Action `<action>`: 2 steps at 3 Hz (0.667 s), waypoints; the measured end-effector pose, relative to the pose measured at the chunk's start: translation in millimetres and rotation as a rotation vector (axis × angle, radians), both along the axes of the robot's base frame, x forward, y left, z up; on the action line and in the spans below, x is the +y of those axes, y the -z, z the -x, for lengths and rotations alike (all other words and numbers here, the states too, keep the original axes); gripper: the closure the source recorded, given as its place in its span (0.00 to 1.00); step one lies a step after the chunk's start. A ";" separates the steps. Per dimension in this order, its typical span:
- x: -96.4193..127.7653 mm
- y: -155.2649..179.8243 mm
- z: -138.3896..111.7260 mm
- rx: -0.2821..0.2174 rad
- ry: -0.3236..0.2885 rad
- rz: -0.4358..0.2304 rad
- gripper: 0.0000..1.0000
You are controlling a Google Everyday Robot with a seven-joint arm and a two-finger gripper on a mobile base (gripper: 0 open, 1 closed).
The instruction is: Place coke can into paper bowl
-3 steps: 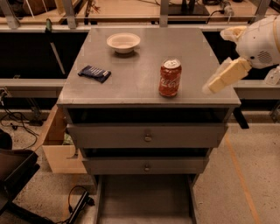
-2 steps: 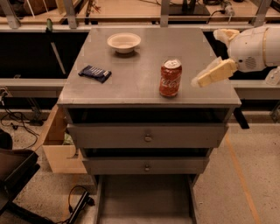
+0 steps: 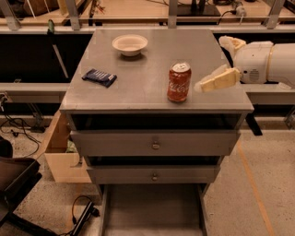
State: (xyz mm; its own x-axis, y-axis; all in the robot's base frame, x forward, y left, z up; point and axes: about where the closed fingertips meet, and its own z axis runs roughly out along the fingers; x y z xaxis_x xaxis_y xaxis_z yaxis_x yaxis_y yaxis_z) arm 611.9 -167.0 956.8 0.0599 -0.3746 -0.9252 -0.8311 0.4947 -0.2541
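Observation:
The red coke can (image 3: 179, 82) stands upright near the front right of the grey cabinet top (image 3: 152, 60). The cream-white paper bowl (image 3: 130, 44) sits empty at the back, left of centre. My gripper (image 3: 210, 64) reaches in from the right on a white arm and hangs just right of the can, at about its height. It is open and holds nothing. Its lower cream finger (image 3: 215, 80) points at the can with a small gap left. The upper finger (image 3: 230, 43) is further back.
A flat dark blue packet (image 3: 99, 77) lies on the left of the top. Below are closed drawers (image 3: 155, 143). A cardboard box (image 3: 59, 152) stands on the floor at the left, with cables and a dark chair (image 3: 14, 184) beside it. A workbench (image 3: 147, 14) runs behind.
My gripper has moved left, from beyond the cabinet's right edge to close beside the can. The can, bowl and packet have not moved.

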 end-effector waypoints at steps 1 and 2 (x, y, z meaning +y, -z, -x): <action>7.1 10.2 -2.2 0.029 0.018 -0.031 0.00; 20.2 37.0 -7.4 0.072 0.046 -0.114 0.00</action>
State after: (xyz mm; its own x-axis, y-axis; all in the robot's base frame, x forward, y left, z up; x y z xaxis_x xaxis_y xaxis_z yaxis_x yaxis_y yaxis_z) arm 619.3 -146.8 919.8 -0.0227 -0.2672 -0.9634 -0.8208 0.5551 -0.1347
